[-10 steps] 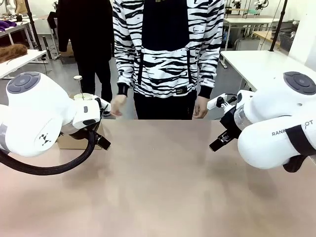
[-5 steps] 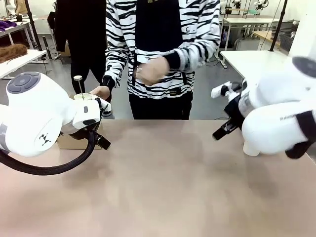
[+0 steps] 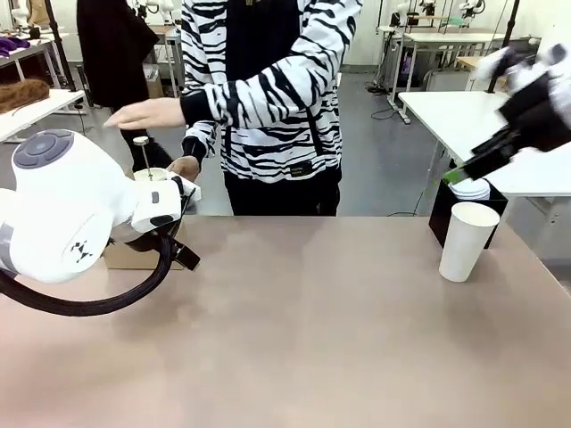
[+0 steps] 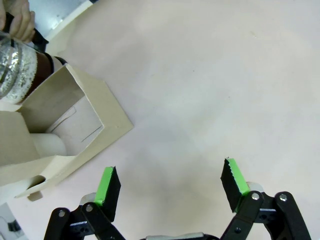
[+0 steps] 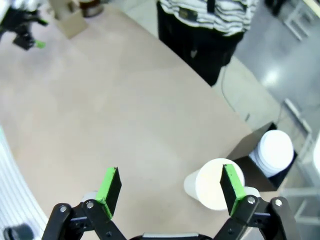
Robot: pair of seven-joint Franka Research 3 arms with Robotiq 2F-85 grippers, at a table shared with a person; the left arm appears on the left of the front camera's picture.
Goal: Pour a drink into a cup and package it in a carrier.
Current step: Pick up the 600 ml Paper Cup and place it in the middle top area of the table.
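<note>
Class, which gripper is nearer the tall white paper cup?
Right. The right gripper hangs above the white paper cup; the left gripper is far off beside the beige cardboard carrier.

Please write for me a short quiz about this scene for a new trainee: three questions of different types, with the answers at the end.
1. True or false: the cup has a lid on it.
2. Choose one. The right gripper is: A open, above the cup; B shut on the cup; C shut on a lid.
3. Fill the gap: the carrier stands on the robot's ___ side of the table.

Key: 1 false; 2 A; 3 left.
</note>
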